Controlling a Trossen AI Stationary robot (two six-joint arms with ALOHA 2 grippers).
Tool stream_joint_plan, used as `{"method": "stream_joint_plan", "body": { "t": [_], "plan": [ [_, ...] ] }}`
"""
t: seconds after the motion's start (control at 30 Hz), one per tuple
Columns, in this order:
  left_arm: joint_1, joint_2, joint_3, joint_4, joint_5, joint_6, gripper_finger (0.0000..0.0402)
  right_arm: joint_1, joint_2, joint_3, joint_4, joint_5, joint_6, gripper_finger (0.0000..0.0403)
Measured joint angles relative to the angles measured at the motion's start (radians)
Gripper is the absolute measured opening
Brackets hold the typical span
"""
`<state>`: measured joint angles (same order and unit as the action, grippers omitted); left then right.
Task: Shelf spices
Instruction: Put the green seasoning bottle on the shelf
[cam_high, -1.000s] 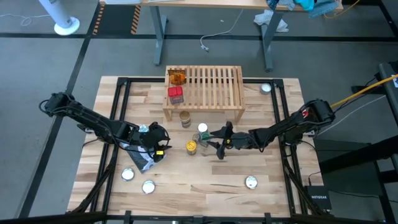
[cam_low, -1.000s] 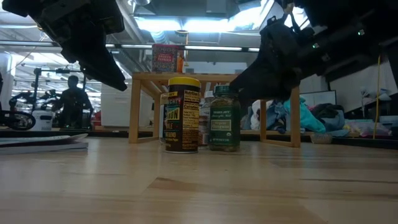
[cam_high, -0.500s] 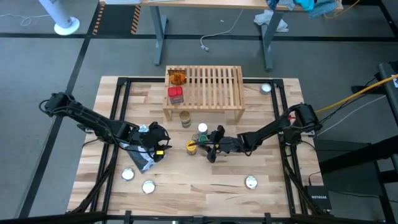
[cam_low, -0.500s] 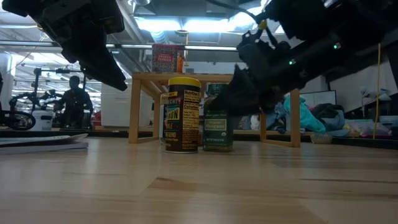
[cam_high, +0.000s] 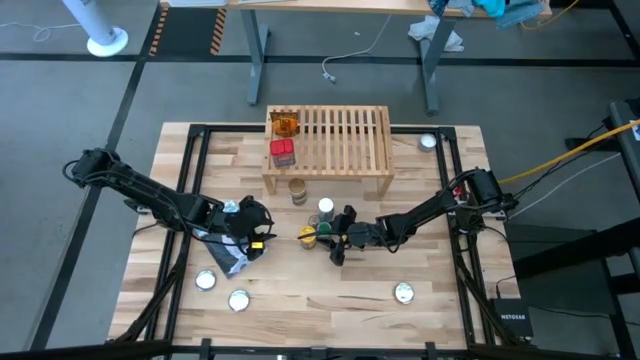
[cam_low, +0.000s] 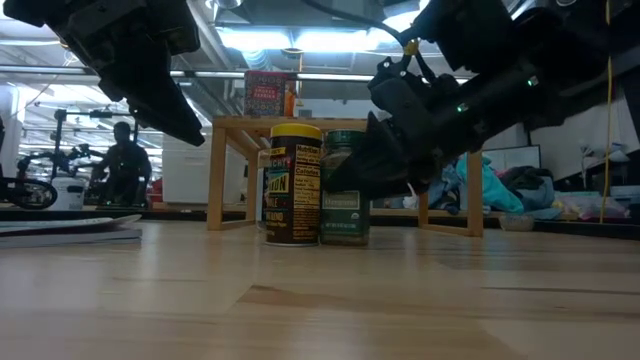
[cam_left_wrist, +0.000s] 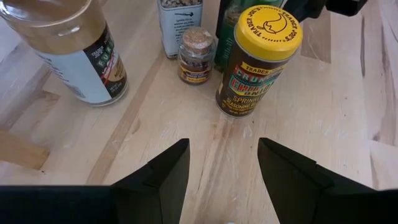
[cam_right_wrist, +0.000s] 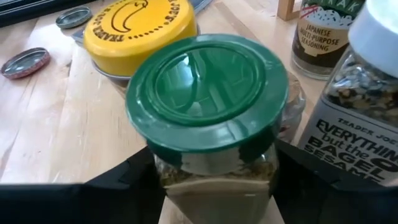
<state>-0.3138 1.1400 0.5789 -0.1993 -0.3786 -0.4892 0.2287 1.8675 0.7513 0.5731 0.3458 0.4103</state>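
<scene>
Lit evenly from overhead, with soft shadows on the desk (cam_high: 300, 290). Backlit in the low view by bright ceiling lights (cam_low: 300, 38), silhouetting the arms. Blurred close up on the green-lidded jar (cam_right_wrist: 208, 93).

Both arms matte black, slim jointed links. Right arm (cam_high: 430, 210) has an orange-yellow cable running off its base and a red spot near the shoulder joint. Left gripper (cam_left_wrist: 221, 165): two flat black angular fingers. Small green and yellow indicator lights on the right gripper (cam_low: 400, 130) housing
</scene>
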Motion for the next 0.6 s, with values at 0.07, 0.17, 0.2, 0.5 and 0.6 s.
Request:
{"method": "stream_joint_plan", "body": {
  "t": [0.07,0.17,0.2,0.5,0.6],
  "plan": [
    [0.0,0.0,0.0,0.0,0.0,0.0,0.0182,0.0,0.0,0.0,0.0,0.0,0.0,0.0241],
    [0.0,0.0,0.0,0.0,0.0,0.0,0.0182,0.0,0.0,0.0,0.0,0.001,0.0,0.0226],
    [0.0,0.0,0.0,0.0,0.0,0.0,0.0182,0.0,0.0,0.0,0.0,0.001,0.0,0.0219],
    [0.0,0.0,0.0,0.0,0.0,-0.001,0.0182,0.0,0.0,0.0,0.002,-0.03,0.0,0.0208],
    [0.0,0.0,0.0,0.0,0.0,-0.001,0.0182,0.0,0.0,0.001,0.004,-0.051,0.001,0.0213]
  ]
}}
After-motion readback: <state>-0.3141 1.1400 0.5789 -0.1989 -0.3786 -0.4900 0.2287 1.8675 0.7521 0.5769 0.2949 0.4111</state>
